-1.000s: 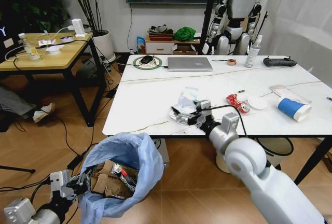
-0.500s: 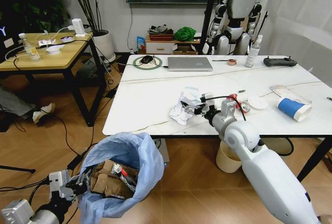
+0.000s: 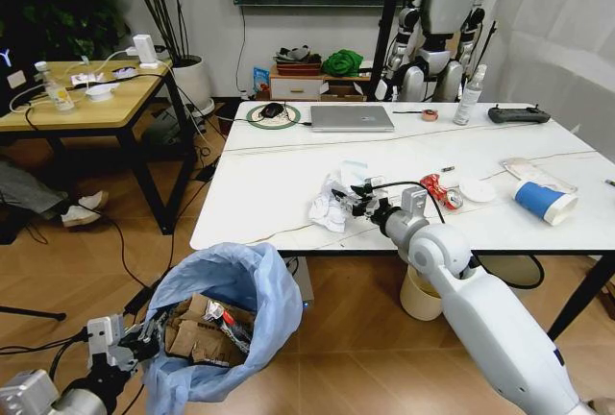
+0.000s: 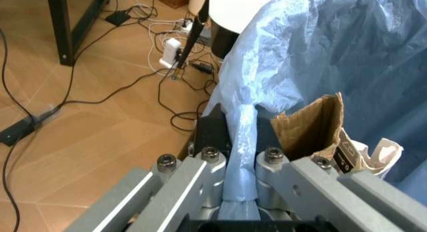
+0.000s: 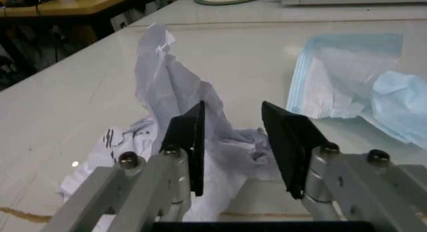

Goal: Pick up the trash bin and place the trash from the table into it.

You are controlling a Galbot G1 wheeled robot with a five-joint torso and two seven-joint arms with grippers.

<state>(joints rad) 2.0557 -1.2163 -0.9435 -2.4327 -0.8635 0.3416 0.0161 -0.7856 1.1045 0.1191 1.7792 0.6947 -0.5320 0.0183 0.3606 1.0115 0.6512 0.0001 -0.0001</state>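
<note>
Your right tool [image 3: 352, 194] lay low over the white marble-look bench [image 3: 279, 170] at centre frame in the head view, its two dark fingers [image 5: 189, 142] spread apart around the crumpled white tissue [image 3: 327, 206]. In the right wrist view that tissue [image 5: 170, 87] rose between and beyond the parted pads, which did not appear to press it. Just beside it lay a light-blue face mask [image 5: 347, 87], flat on the bench top.

Your left tool [image 3: 123, 338] sat at the lower left of the head view, clamped on the rim of the trash bin [image 3: 226, 329]; in the left wrist view its fingers [image 4: 200, 167] pinched a fold of the crinkly blue liner [image 4: 240, 142] between them. The bin stood off the near bench edge, lower left of centre, above the wooden floor, already holding brown cardboard [image 3: 192, 333].

Further trash rested toward the right of the bench: a crushed red can [image 3: 437, 189], a white round lid [image 3: 477, 190], a blue-white paper cup [image 3: 544, 201] on its side, and a flat plastic packet [image 3: 534, 173] just behind the cup. A silver laptop [image 3: 352, 118] sat at the far edge
</note>
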